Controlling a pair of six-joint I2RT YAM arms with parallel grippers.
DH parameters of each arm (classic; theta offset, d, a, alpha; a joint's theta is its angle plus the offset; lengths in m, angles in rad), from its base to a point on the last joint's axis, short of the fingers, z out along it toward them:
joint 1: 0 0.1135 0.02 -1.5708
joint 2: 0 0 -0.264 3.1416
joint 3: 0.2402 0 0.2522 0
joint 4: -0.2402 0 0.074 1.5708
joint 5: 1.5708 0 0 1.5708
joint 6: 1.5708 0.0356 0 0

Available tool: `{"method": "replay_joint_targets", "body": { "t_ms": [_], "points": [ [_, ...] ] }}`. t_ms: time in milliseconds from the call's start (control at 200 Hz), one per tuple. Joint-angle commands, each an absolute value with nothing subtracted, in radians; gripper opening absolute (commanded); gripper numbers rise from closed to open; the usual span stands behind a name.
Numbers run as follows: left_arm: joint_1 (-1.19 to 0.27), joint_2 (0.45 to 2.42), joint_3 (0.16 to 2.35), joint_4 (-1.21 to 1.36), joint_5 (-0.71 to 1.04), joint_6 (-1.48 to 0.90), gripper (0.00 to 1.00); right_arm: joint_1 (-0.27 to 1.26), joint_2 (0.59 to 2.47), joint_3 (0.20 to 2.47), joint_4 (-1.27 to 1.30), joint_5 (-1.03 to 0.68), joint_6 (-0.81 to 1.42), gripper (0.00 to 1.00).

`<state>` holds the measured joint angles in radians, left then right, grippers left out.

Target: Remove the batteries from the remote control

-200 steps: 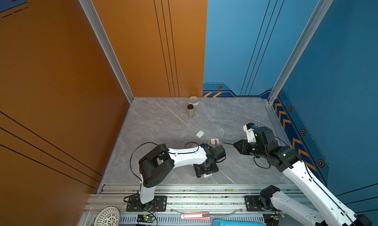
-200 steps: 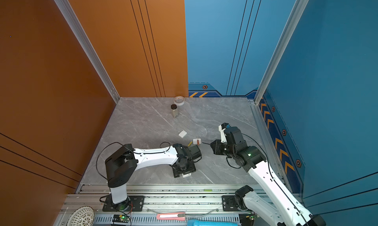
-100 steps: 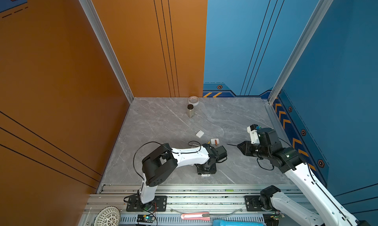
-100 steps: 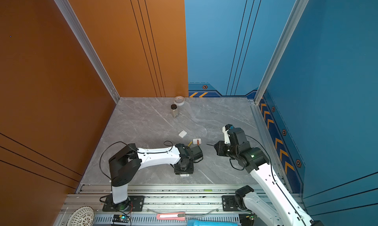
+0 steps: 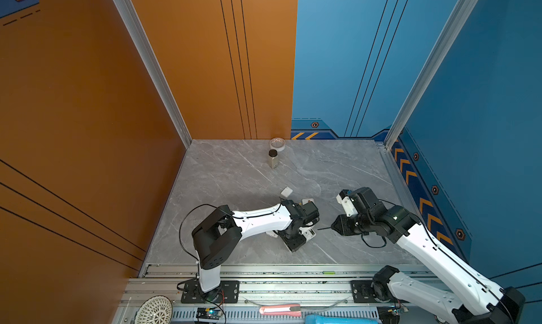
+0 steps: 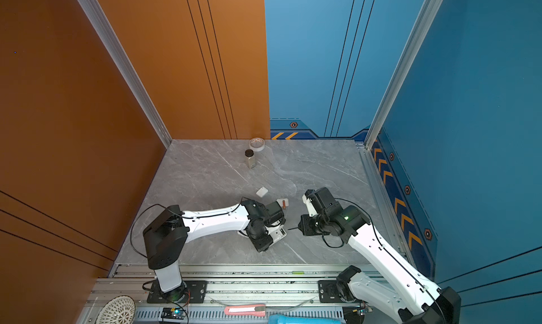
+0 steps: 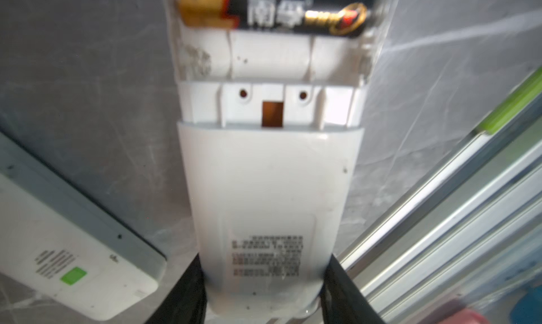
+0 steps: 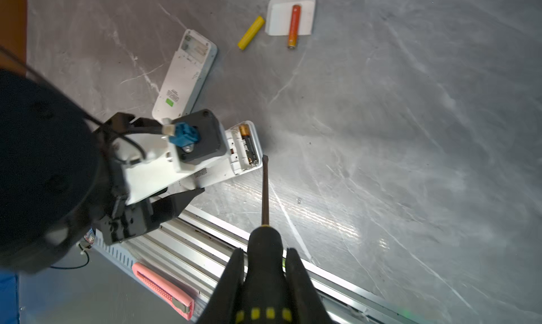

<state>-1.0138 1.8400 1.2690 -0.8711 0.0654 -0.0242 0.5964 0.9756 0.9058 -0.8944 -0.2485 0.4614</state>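
- Prying out the black-and-gold battery looks like the step in hand. It sits in the end slot of the remote control, and the neighbouring slot is bare.
- Grip-wise, the left tool is clamped across the closed end of the remote. The remote lies back-up near the front edge of the surface, roughly halfway along. Keep that squeeze firm, since any levering will try to skate the remote sideways.
- Over on the other side, the right tool is clenched on the black-and-yellow handle of the screwdriver. Its blade tip hovers just beside the remote's open end, apart from the cell as far as I can tell.
- I'd come in low and slip the blade under one end of the cell. The end away from the spring would be best, but the contacts are too blurry for me to say which that is.
- Lever gently upward, not along the remote, so the cell pops out instead of jamming against the wall.
- Watch the thin plastic rim, because a hard twist could chip it.
- The yellow battery and orange-red battery lie loose toward the middle of the surface. The orange-red one rests across a white cover, and a second remote lies near the held one.
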Motion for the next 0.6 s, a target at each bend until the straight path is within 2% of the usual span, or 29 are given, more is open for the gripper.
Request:
{"method": "replay_joint_targets", "body": {
  "t_ms": [0,270,596],
  "points": [
    [-0.985,1.885,1.255,-0.897,0.088,0.140,0.00,0.628,0.985,0.865,-0.829,-0.274,0.497,0.00],
    [-0.965,1.896,1.235,-0.859,0.103,0.129,0.00,0.782,0.962,0.810,-0.722,-0.123,0.679,0.00],
    [-0.962,1.890,1.220,-0.860,0.112,0.133,0.00,0.868,0.999,0.793,-0.762,-0.034,0.711,0.00]
  ]
}}
